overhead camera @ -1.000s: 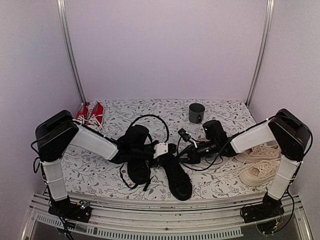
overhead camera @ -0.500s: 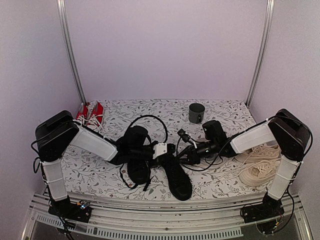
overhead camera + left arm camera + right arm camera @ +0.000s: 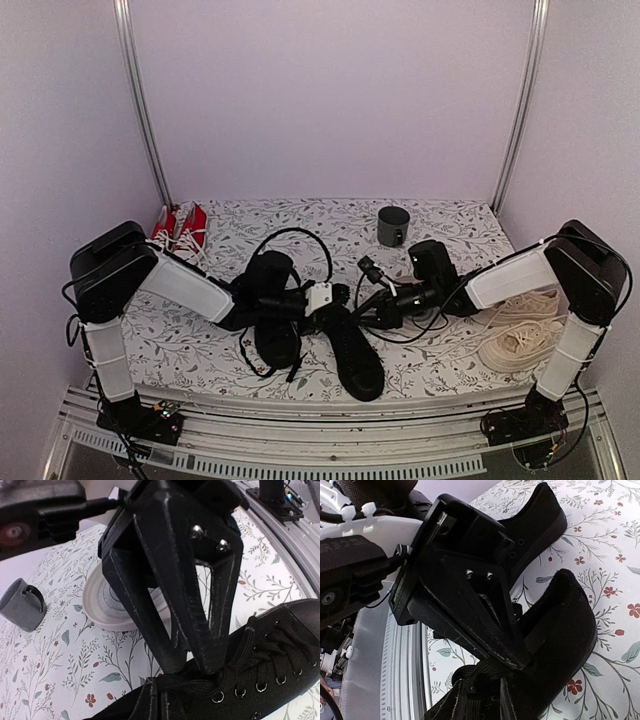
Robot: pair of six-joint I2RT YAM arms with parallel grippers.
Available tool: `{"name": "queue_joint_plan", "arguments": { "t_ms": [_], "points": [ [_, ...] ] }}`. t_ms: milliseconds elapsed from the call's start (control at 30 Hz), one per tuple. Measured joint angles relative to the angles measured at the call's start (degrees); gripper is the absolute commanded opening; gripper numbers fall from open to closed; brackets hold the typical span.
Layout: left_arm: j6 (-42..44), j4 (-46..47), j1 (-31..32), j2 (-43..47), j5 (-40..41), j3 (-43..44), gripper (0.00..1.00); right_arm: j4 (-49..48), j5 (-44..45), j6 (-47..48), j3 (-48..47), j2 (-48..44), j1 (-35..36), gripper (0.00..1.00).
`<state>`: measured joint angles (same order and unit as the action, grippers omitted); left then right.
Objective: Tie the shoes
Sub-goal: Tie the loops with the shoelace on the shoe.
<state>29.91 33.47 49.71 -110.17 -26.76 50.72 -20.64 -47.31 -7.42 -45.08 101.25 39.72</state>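
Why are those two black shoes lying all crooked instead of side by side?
The black shoes aren't paired neatly: they lie at different angles and meet near the middle of the table, laces loose. Both the left gripper and right gripper are at one shoe's laces, so the mess fits mid-tying.

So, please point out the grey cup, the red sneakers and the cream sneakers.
grey cup [image 3: 393,226], top external view, on its side wall.
red sneakers [image 3: 183,227], top external view, on the uppers.
cream sneakers [image 3: 520,335], top external view, on the uppers.
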Motion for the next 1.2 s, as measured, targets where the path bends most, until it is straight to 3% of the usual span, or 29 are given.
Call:
{"name": "queue_joint_plan", "arguments": {
  "t_ms": [533, 933, 1067, 1200],
  "points": [
    [-1.07, 0.98, -0.02, 0.00, -0.76, -0.09, 0.00, -3.72, 1.07, -3.04, 3.80, -2.64, 0.04, 0.32],
    [-1.11, 0.98, -0.02, 0.00, -0.79, -0.09, 0.00, -6.36, 12.15, 0.44, 7.19, -6.60, 5.25, 0.43],
    [-1.14, 0.98, -0.02, 0.00, -0.79, -0.09, 0.00, -7.19, 17.79, 5.38, 7.43, -6.73, 7.78, 0.42],
    [-1.14, 0.94, -0.02, 0.00, -0.59, -0.11, 0.00, -7.34, 21.18, 10.25, 7.43, -6.71, 9.16, 0.33]
  ]
}}
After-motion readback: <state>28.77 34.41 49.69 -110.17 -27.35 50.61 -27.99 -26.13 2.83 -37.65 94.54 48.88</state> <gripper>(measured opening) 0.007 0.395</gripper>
